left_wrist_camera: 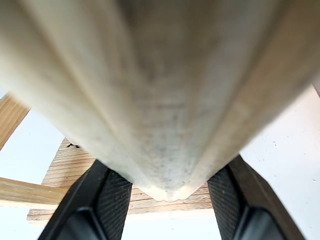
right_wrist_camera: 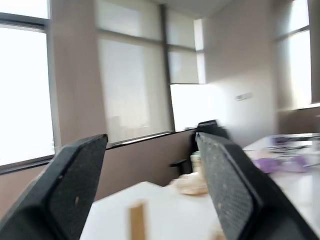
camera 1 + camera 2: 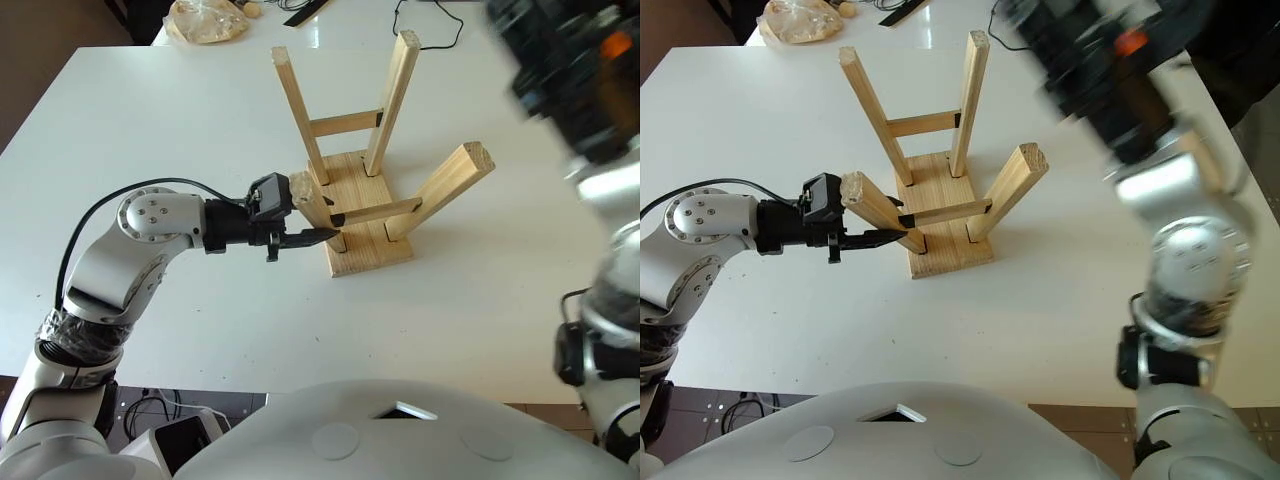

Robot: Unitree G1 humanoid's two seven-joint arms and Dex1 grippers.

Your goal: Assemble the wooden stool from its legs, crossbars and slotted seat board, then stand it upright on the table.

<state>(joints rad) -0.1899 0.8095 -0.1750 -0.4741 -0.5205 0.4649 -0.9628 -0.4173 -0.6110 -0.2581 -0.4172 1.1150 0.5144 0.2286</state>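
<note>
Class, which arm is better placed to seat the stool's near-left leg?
Likely left: the left gripper is shut on the near-left leg well above the seat board; the right gripper is open, raised high.

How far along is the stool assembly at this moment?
Mostly built: four legs stand in the seat board, which lies face down on the table, and two crossbars link them in pairs. In hand: the left gripper clamps the near-left leg well above its slot, apparently seating it; the near pair leans. The right gripper is open, empty, raised. Left: turning it upright.
</note>
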